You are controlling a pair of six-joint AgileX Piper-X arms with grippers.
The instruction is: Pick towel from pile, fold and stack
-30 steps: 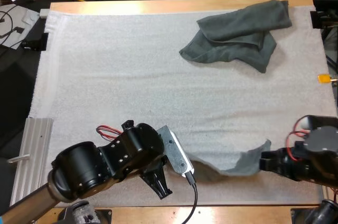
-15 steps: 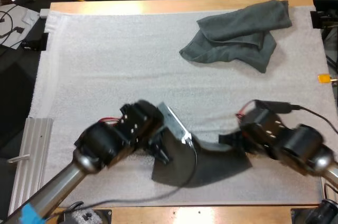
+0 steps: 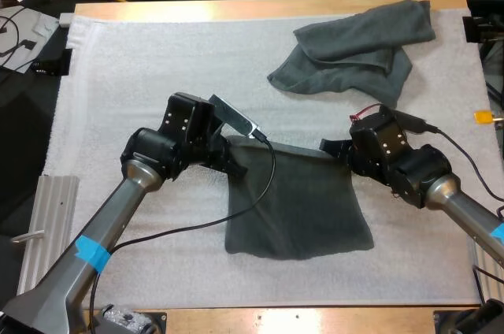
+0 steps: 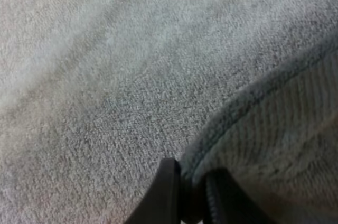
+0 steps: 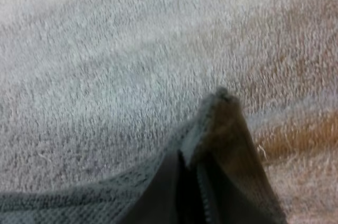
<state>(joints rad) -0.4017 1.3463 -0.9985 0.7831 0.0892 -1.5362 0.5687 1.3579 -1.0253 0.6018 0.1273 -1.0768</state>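
High view: dragged towel [image 3: 295, 204] from mat's [image 3: 157, 58] near edge to its middle, flat; pile [image 3: 354, 50] by far right corner. Left wrist view: pinched a towel corner in left gripper [image 4: 186, 198]. Right wrist view: same with right gripper [image 5: 193, 192]. Looked ready to fold.

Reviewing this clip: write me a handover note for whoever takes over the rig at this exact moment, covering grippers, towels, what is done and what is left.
Grippers: the left gripper is shut on the far left corner of the spread towel; the right gripper is shut on its far right corner.
Things: the spread towel lies mostly flat on the near middle of the white mat. The crumpled towel pile sits at the mat's far right.
Done: one towel picked and laid out.
Left: fold it, stack it, then take on the pile.
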